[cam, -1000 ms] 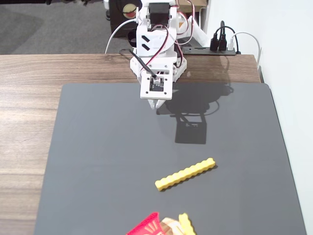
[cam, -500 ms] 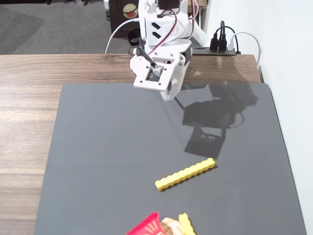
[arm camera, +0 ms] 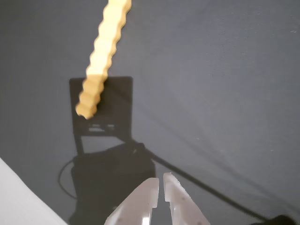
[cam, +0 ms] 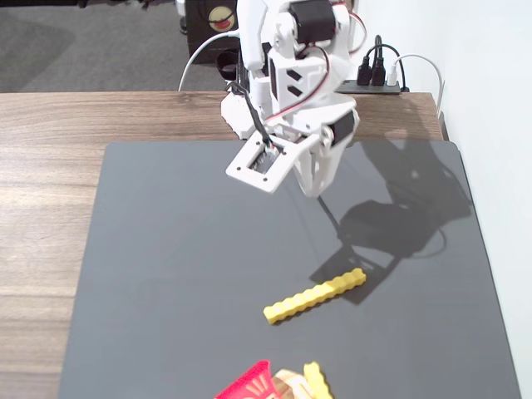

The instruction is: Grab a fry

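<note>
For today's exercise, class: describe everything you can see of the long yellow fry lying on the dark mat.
The fry is a long, straight, bright yellow stick with wavy crinkle-cut edges, plastic-looking and whole. It lies flat and diagonal on the dark grey mat, its upper right end inside the arm's shadow. Only the mat touches it. The gripper hangs above and away from it, jaws nearly shut and empty.

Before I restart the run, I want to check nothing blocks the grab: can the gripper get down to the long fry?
Probably yes. The fry lies alone on bare mat, apart from the red carton. The gripper hangs above it, fingertips nearly together, so it would need to open first.
</note>
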